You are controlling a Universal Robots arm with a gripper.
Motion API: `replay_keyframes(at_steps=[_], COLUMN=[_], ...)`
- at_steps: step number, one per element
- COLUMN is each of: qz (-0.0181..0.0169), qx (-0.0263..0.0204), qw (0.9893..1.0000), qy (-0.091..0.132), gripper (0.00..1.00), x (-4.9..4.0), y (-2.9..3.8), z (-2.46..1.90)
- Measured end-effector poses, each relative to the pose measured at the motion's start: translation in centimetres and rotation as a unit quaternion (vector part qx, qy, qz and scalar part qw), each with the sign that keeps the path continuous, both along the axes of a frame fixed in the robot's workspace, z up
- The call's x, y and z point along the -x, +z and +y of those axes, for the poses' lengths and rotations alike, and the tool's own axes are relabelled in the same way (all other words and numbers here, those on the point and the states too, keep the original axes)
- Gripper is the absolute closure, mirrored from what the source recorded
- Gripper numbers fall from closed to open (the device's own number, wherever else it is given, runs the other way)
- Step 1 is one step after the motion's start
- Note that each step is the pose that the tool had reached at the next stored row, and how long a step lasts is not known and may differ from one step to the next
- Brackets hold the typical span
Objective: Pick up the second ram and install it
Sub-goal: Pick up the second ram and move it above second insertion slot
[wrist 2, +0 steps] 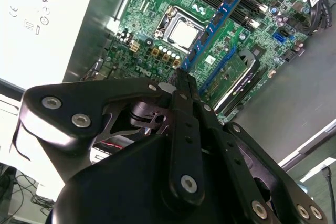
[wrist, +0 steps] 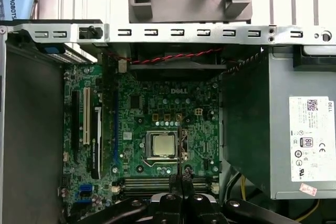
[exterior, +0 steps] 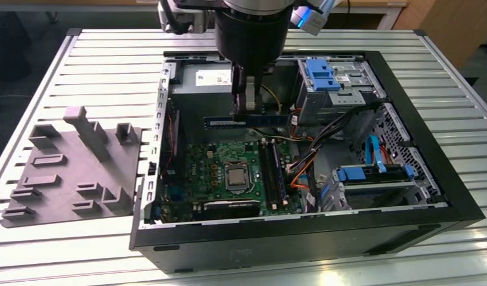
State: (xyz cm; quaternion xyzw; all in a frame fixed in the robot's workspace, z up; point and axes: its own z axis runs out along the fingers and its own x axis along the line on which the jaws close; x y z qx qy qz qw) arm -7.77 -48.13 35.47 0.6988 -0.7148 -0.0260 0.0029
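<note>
Pincer [exterior: 248,110], mine, clenched on the second ram [exterior: 267,120], held level over the motherboard [exterior: 211,173] near the power supply [exterior: 197,86] end of the case [exterior: 454,190], crosswise to the memory slots [exterior: 273,173]; I judge good seating needs it parallel, notch matched, pressed evenly.
</note>
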Motion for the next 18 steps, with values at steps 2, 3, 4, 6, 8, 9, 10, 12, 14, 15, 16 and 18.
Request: replay_keyframes(at_steps=[2, 3, 4, 6, 8, 9, 10, 12, 14, 15, 16, 18], qz=[0.0, 0.0, 0.0, 0.0, 0.0, 0.0, 0.0, 0.0, 0.0, 0.0, 0.0, 0.0], qx=[0.0, 0.0, 0.0, 0.0, 0.0, 0.0, 0.0001, 0.0, 0.0, 0.0001, 0.0001, 0.0], qw=[1.0, 1.0, 1.0, 1.0, 1.0, 1.0, 1.0, 1.0, 1.0, 1.0, 1.0, 1.0], qy=[0.0, 0.0, 0.0, 0.0, 0.0, 0.0, 0.0, 0.0, 0.0, 0.0, 0.0, 0.0], gripper=[0.88, 0.88, 0.88, 0.88, 0.88, 0.88, 0.88, 0.88, 0.88, 0.88, 0.88, 0.88], x=[-0.01, -0.02, -0.02, -0.04, -0.04, -0.05, -0.06, -0.09, -0.11, -0.12, -0.13, -0.13], y=[-0.07, -0.11, -0.15, -0.23, -0.3, -0.33, -0.36, -0.41, -0.46, -0.47, -0.48, -0.52], z=[0.0, 0.0, 0.0, 0.0, 0.0, 0.0, 0.0, 0.0, 0.0, 0.0, 0.0, 0.0])
